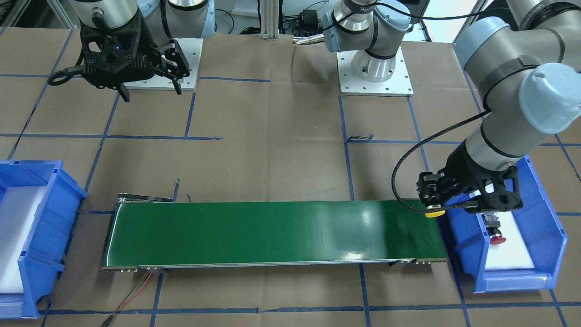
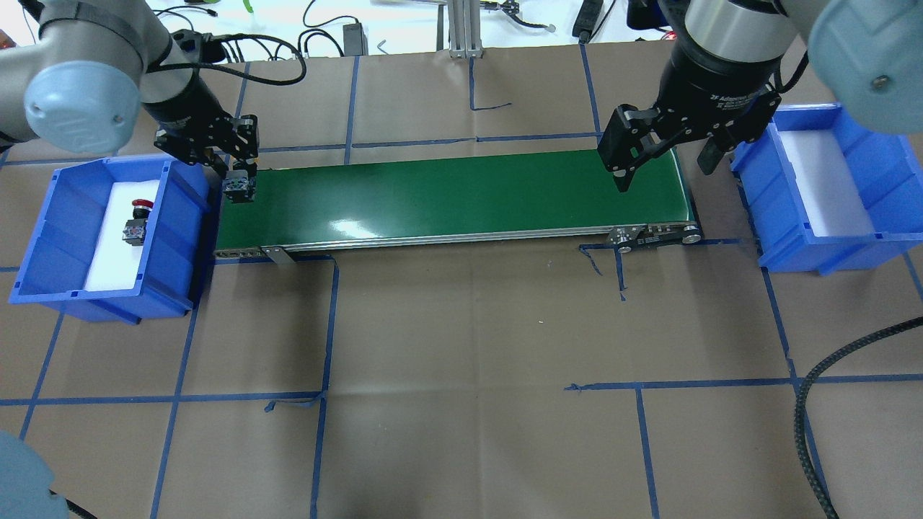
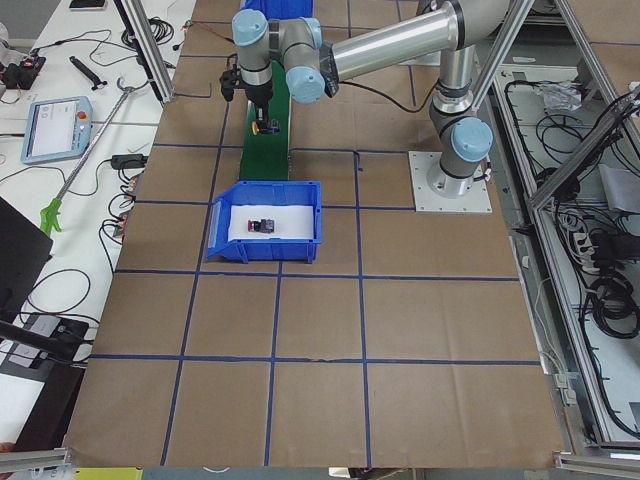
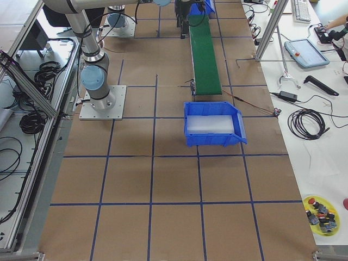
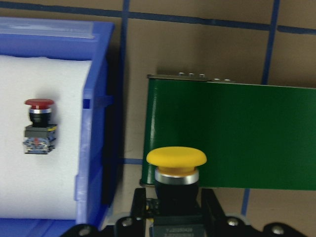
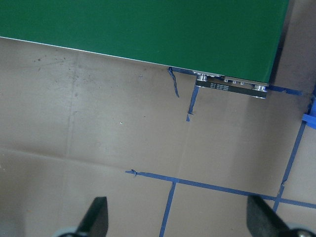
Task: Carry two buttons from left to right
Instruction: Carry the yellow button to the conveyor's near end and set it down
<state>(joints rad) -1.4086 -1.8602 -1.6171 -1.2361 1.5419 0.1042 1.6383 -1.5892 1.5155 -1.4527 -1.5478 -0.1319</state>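
My left gripper [image 2: 237,180] is shut on the yellow-capped button [image 5: 176,158] and holds it over the left end of the green conveyor belt [image 2: 454,194]. The cap also shows in the front-facing view [image 1: 435,213]. The red-capped button [image 2: 137,220] lies on its side on white foam in the left blue bin [image 2: 180,216]; it also shows in the left wrist view [image 5: 38,126]. My right gripper [image 2: 663,169] is open and empty, hovering above the table beside the belt's right end.
An empty blue bin with white foam [image 2: 829,256] stands to the right of the belt. The table is brown paper with blue tape lines. A yellow plate with several spare buttons [image 4: 321,215] sits at the table's far corner.
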